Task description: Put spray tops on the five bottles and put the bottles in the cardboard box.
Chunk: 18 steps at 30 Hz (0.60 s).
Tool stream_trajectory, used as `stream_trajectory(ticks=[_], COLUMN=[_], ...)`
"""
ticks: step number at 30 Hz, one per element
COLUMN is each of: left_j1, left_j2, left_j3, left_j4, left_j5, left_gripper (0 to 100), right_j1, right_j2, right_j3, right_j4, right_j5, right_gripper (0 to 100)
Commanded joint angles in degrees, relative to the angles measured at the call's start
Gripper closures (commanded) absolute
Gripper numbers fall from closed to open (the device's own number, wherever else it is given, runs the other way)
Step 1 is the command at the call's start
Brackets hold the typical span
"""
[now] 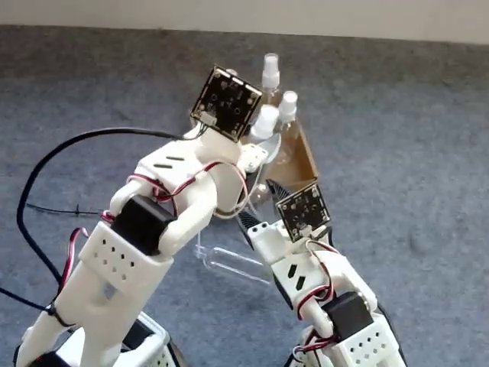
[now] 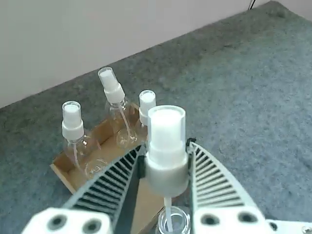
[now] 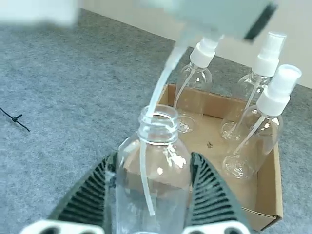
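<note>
My left gripper [image 2: 165, 148] is shut on a white spray top [image 2: 166, 124]. Its thin tube [image 3: 163, 80] hangs down into the neck of a clear bottle [image 3: 155, 146]. My right gripper [image 3: 153, 162] is shut on that bottle's body and holds it upright beside the cardboard box [image 3: 267, 192]. Three bottles with spray tops stand in the box [image 2: 62, 169]: one [image 2: 73, 127], a second [image 2: 113, 92] and a third [image 2: 146, 103]. In the high view both grippers meet just in front of the box [image 1: 307, 157], and the held top [image 1: 264, 120] shows past the left wrist.
Grey carpet covers the floor all round. A clear bottle lies on its side between the two arms. A black cable [image 1: 46, 164] loops at the left. A pale wall runs behind the box.
</note>
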Motion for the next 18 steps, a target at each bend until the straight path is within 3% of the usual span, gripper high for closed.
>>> stream_trajectory(ticks=[1, 6, 12, 18], left_j1=[0.48, 0.48, 0.48, 0.48], left_j2=[-5.23, -8.22, -8.84, -8.92], left_j3=[1.71, 5.23, 5.05, 1.45], left_j4=[0.62, 0.88, 3.16, 5.71], left_j5=[0.44, 0.44, 0.26, 0.18], left_gripper=[98, 97, 86, 83], right_j1=[0.04, 0.04, -0.13, 0.04], right_j2=[-1.10, -1.10, -1.19, -1.19], right_j3=[-0.57, -0.48, 0.92, 0.92], right_j4=[-1.54, -1.54, -1.80, -1.89], right_j5=[-0.62, -0.70, -0.70, -0.70], right_gripper=[99.5, 99.5, 99.5, 99.5])
